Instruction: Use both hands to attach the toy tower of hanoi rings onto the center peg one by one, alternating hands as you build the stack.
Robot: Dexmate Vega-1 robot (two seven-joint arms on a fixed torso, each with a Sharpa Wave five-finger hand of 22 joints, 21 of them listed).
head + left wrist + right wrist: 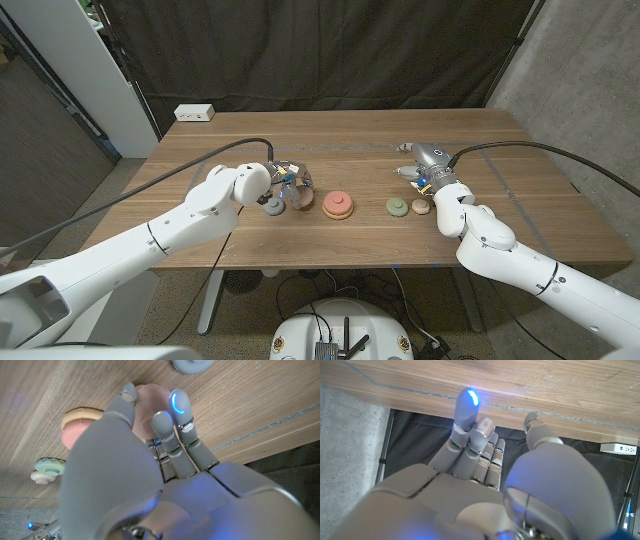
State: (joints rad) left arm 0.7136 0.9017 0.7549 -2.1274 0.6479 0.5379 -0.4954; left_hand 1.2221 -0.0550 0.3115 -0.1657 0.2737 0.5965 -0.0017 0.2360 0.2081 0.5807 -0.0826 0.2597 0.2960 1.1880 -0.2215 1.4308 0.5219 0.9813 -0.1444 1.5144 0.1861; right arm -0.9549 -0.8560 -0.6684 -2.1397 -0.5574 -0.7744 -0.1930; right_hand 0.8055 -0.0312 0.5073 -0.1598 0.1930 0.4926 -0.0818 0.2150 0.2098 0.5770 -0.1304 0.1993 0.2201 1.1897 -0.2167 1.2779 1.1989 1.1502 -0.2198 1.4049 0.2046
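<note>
The center stack [337,205] has a pink ring on an orange one and also shows in the left wrist view [79,424]. Just left of it, my left hand [287,184] grips a dusty-pink ring [301,198] at the table top. The wrist view shows the thumb and a finger on either side of that ring [150,397]. A grey ring [273,207] lies left of the hand. A green ring [397,207] and a cream ring [421,207] lie right of the stack. My right hand [425,168] hovers behind them, fingers apart, holding nothing.
A white power strip [194,113] sits at the table's far left corner. Black cables run along both arms. The table's far edge [485,402] shows past my right hand [485,460], with a dark curtain behind it.
</note>
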